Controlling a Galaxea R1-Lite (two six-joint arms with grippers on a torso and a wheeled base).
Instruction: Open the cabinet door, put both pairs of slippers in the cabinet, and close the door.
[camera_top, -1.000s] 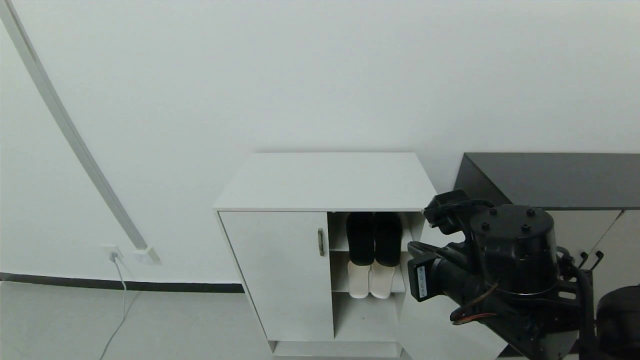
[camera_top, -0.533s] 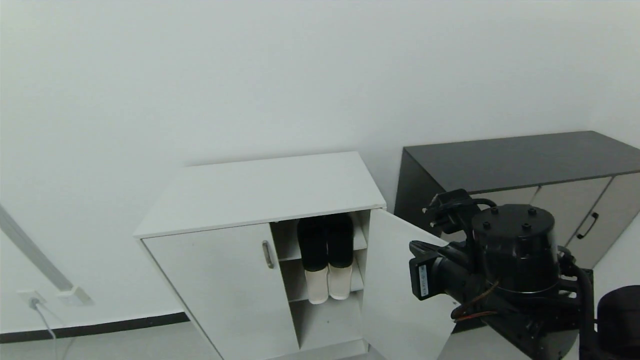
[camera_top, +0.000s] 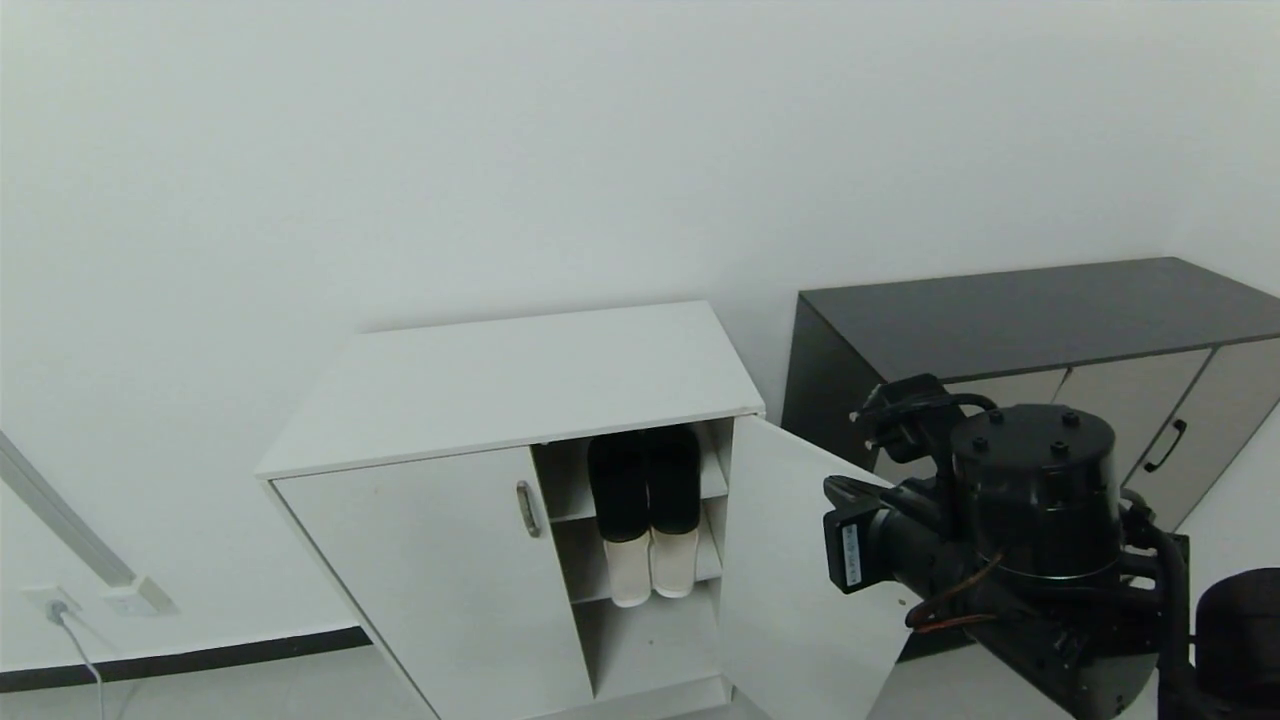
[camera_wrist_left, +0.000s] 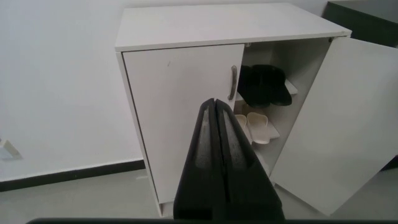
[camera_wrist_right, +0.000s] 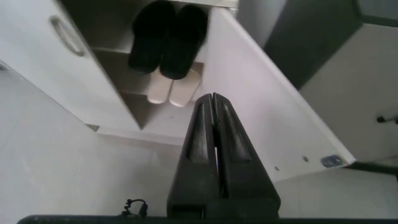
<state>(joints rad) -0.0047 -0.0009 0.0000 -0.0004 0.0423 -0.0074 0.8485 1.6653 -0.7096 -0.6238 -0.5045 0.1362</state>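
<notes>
Plain home-like room: white shoe cabinet (camera_top: 520, 385), dark sideboard (camera_top: 1020, 315), bare wall (camera_top: 600, 150)

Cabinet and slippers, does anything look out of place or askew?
Nothing stands out. The black slippers and white slippers sit paired on separate shelves; only the right door stands open.

Plain white wooden cabinet (camera_top: 520, 385), its bar handle (camera_top: 525, 508) dull silver-grey; one pair of slippers (camera_top: 645, 485) solid black, the other pair of slippers (camera_top: 650, 572) cream-white. Neighbouring sideboard (camera_top: 1000, 310) charcoal-topped with pale grey doors. Wall (camera_top: 500, 150) white, skirting strip (camera_top: 200, 660) black.
</notes>
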